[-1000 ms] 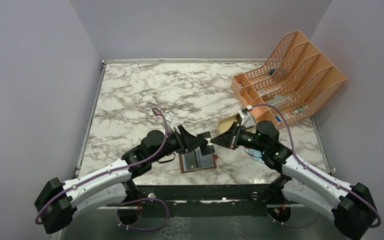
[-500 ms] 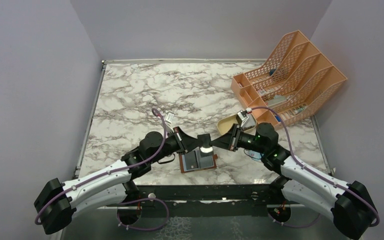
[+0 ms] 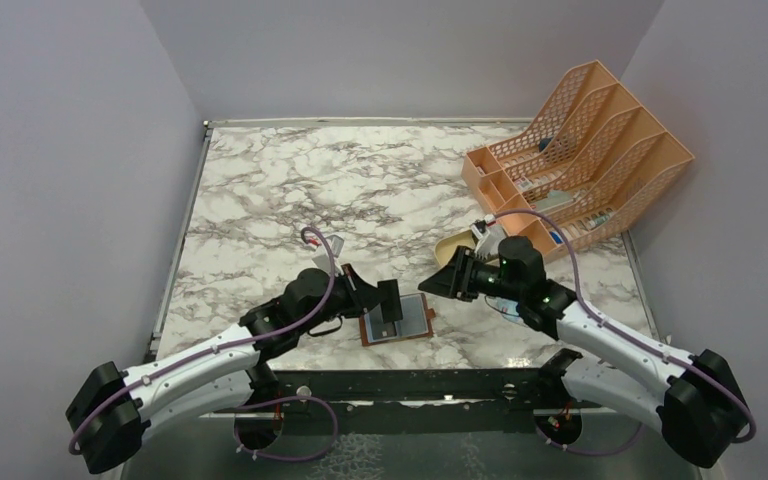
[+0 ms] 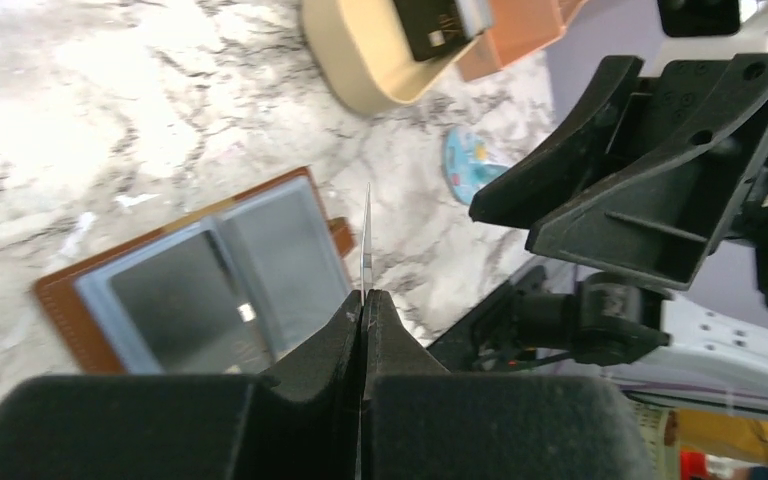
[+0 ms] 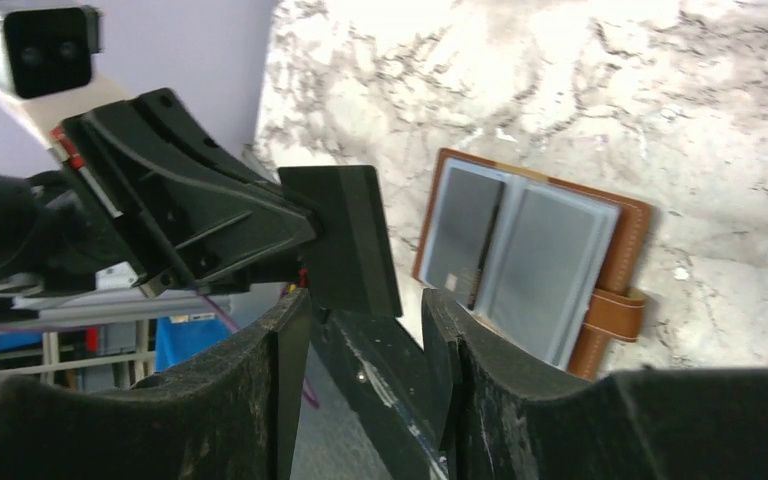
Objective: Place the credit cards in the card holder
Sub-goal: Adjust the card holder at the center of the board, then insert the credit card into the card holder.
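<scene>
The dark credit card (image 5: pixel 350 240) has passed from the right claw (image 5: pixel 365 310), now part open and empty, to the left claw (image 4: pixel 363 300), which is clamped shut on it. The card hangs just above the open card holder (image 3: pixel 415 318) on the surface (image 3: pixel 360 180), so insertion into a sleeve appears to be next.

Dark credit card (image 5: pixel 345 240) near open card holder (image 5: pixel 535 265)

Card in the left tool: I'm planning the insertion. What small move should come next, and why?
Probably ease the left tool down so the card meets the holder. That tool is shut on the card, the holder lies open beneath, and the right tool stands open, clear of the card.
</scene>
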Tool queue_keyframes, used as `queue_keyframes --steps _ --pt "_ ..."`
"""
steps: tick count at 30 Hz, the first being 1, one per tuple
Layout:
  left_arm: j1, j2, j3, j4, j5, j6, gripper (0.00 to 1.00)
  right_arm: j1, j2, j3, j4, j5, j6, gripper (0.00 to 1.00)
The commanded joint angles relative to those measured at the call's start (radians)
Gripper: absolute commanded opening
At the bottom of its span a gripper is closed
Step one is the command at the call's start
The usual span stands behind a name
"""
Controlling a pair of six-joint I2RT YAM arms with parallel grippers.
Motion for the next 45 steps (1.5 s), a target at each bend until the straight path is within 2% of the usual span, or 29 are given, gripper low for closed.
queue_keyframes --steps 1,5,11,20,29,32,36,45 --pt "0.024 -0.009 0.025 -0.11 -0.05 0.075 0.0 0.002 0.091 0.043 -0.1 0.03 -0.091 0.44" --pt "0.08 0.013 0.021 -0.114 0.024 0.086 0.0 0.004 0.183 0.059 -0.087 0.008 -0.113 0.4" --pt "0.205 0.093 -0.022 -0.005 0.232 0.054 0.0 0.032 0.282 0.102 -0.15 0.083 -0.182 0.37" --pt "0.23 0.197 -0.037 0.105 0.376 0.008 0.0 0.11 0.407 0.157 -0.203 0.189 -0.24 0.31" --pt "0.23 0.275 -0.04 0.109 0.398 0.023 0.0 0.157 0.489 0.172 -0.231 0.273 -0.273 0.3" --pt "0.23 0.31 -0.044 0.134 0.417 0.016 0.0 0.17 0.514 0.175 -0.247 0.289 -0.27 0.27" --pt "0.23 0.345 -0.026 0.123 0.425 0.027 0.0 0.195 0.5 0.16 -0.249 0.311 -0.248 0.21" --pt "0.23 0.37 -0.006 0.03 0.398 0.048 0.0 0.23 0.487 0.129 -0.256 0.338 -0.212 0.18"
